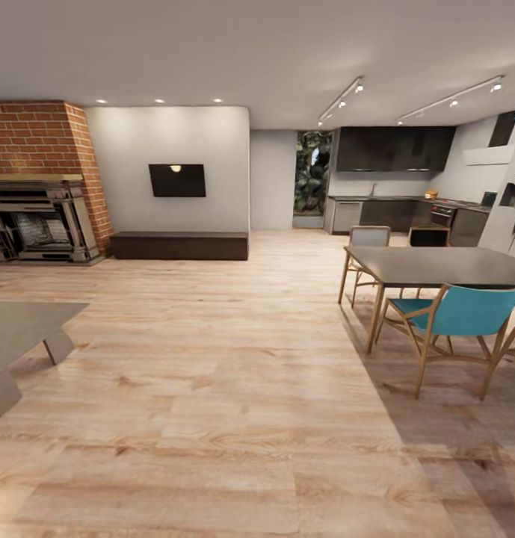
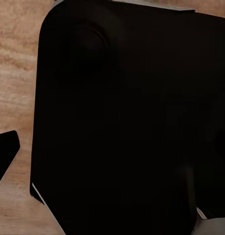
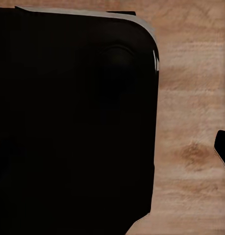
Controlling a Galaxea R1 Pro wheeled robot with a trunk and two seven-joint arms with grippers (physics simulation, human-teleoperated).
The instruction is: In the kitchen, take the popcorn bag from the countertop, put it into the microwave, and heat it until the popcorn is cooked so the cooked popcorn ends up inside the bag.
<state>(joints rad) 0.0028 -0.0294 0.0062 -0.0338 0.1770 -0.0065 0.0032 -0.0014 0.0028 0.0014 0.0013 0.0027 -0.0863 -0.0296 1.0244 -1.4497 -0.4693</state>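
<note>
Far across light wood-plank floor (image 1: 212,388), facing kitchen w/ long glossy grey countertop (image 1: 395,199) on dark cabinets at back right. Popcorn bag, microwave too far/small to tell. Dark rectangular dining table (image 1: 436,265), teal wood-framed chair (image 1: 455,314) nearer right. Wrist cams blocked by black robot body; pincer state can't tell, both sides.

Wood floor (image 1: 212,359) leads past dining table (image 1: 436,265) toward distant countertop (image 1: 384,198).

Head cam looks forward across the open room, over the wood floor (image 1: 212,388) toward the far kitchen countertop (image 1: 392,199). Both wrist cams point down, jammed right against a black body (image 2: 132,122), the same wood floor visible at the edges.
</note>
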